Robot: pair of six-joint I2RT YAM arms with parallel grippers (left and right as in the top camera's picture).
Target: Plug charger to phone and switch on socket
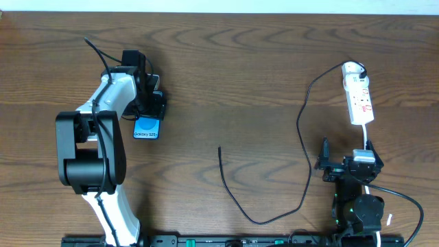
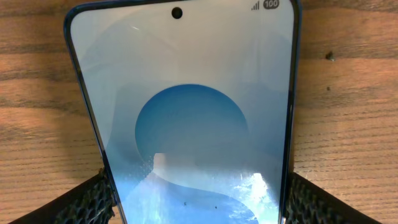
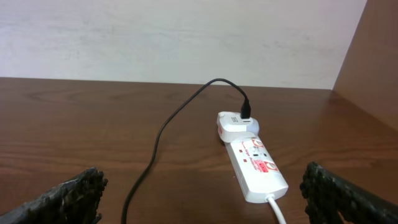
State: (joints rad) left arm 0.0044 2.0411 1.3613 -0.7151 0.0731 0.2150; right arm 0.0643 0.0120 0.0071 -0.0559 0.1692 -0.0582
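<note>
The phone [image 1: 146, 129] lies on the wooden table at the left, blue screen up. It fills the left wrist view [image 2: 186, 93]. My left gripper [image 1: 147, 103] is over its far end, and its two fingers [image 2: 196, 199] are closing on the phone's two long edges. The white socket [image 1: 359, 96] lies at the far right. The black charger [image 1: 300, 130] runs from a white adapter [image 1: 352, 68] in the socket, loops toward the front, and ends in a free plug tip [image 1: 219, 149] mid-table. My right gripper [image 1: 348, 152] is open and empty, just short of the socket's near end [image 3: 256, 167].
The socket's white cord [image 3: 278, 211] runs back between my right fingers. In the right wrist view the charger [image 3: 158, 140] passes left of the socket. A pale wall stands behind the table's far edge. Both arm bases sit at the front edge.
</note>
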